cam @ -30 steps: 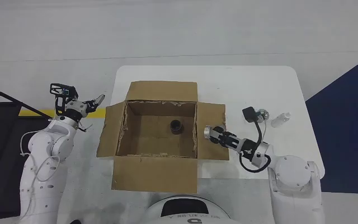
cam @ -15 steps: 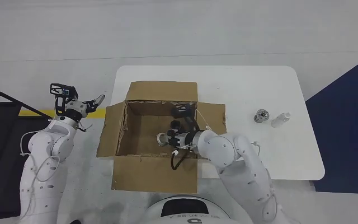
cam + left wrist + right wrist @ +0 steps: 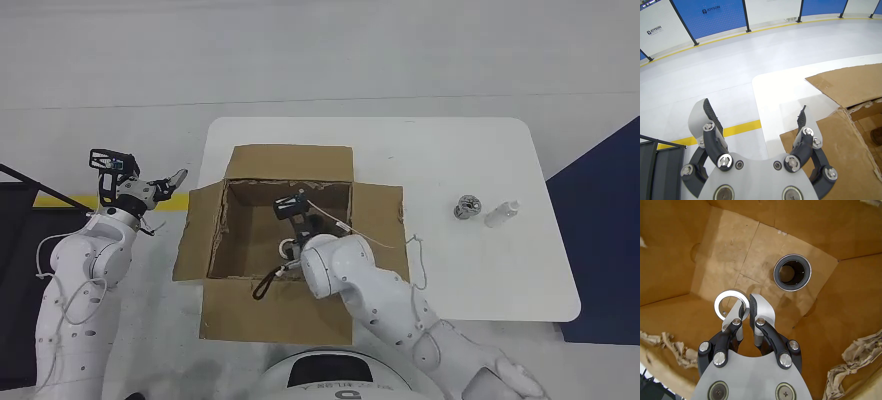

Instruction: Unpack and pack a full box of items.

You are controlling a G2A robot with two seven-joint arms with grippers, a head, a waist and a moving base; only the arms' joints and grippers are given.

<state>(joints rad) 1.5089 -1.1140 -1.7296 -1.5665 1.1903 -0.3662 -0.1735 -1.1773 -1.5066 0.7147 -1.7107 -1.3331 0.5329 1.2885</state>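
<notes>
An open cardboard box (image 3: pixel 290 165) stands on the white table (image 3: pixel 450 150). My right arm (image 3: pixel 330 265) leans over its near right side and down into it. Inside, my right gripper (image 3: pixel 748 302) is shut on the rim of a silver metal ring (image 3: pixel 717 305), held above the box floor. A black hollow cylinder (image 3: pixel 776 274) stands upright on that floor, a short way from the ring. Off the table's left edge, level with the box's left flap (image 3: pixel 829 144), my left gripper (image 3: pixel 755 108) hangs open, nothing between its fingers.
A small metal part (image 3: pixel 465 208) and a clear little bottle (image 3: pixel 501 212) lie on the table right of the box. Torn paper strips (image 3: pixel 857 351) hang along the box's cut edges. All four flaps are folded outward.
My right arm has swung from the box's right flap leftward, over the wall and down into the box. The left arm has stayed where it was.
</notes>
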